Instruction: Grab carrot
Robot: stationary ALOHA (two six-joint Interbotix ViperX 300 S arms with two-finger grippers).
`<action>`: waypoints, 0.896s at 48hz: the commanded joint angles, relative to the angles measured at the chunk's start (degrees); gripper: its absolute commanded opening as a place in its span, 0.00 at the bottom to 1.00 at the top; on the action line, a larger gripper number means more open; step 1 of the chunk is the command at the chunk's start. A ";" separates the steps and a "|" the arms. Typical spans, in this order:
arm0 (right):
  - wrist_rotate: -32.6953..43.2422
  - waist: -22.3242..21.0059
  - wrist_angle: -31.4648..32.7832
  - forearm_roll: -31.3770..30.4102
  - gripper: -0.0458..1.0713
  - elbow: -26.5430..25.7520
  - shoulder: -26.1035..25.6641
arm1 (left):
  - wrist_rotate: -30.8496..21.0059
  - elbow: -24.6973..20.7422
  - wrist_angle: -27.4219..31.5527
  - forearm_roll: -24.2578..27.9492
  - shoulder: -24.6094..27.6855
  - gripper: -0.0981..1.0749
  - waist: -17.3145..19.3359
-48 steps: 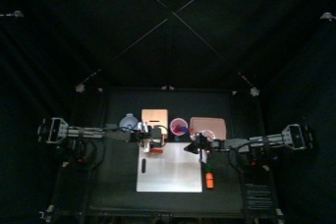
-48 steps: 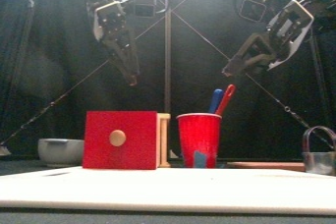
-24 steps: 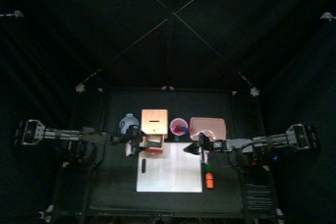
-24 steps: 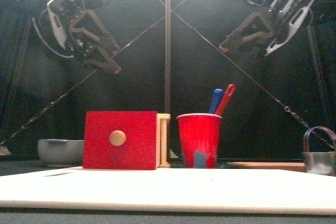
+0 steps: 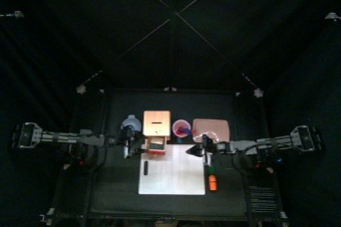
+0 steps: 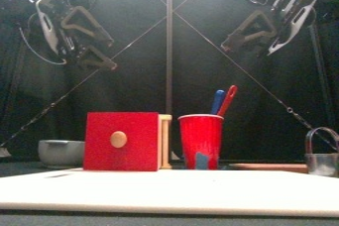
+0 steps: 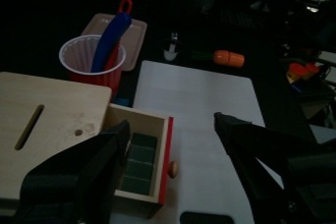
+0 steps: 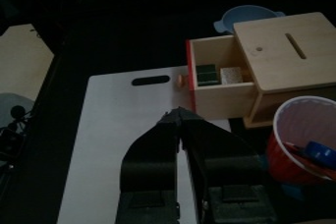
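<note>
Just off the white cutting board's (image 5: 173, 171) right edge, toward the front of the surface (image 5: 114, 196), lies the carrot (image 5: 212, 181), its long axis seemingly running front to back along that edge. It lies on the right arm's side. The right hand (image 8: 176, 120), jaws pressed shut and holding nothing, hangs raised behind the board and looks the nearer of the two. The left hand (image 7: 178, 159), jaws spread wide and empty, is also high, with the carrot (image 7: 229, 58) well beyond it across the board.
</note>
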 commanded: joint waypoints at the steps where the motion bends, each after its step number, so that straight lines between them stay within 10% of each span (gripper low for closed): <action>1: 0.00 0.09 -0.53 0.18 0.07 -0.53 -0.70 | 0.44 -0.35 -0.26 0.88 0.00 0.94 0.26; 27: 1.67 -0.09 1.58 4.48 0.08 -2.11 -1.14 | 0.88 -1.85 -0.26 0.97 0.00 0.94 1.76; 43: 9.32 1.32 28.56 22.41 0.45 -8.79 -2.55 | 0.97 -1.85 -0.26 3.87 0.00 0.94 2.37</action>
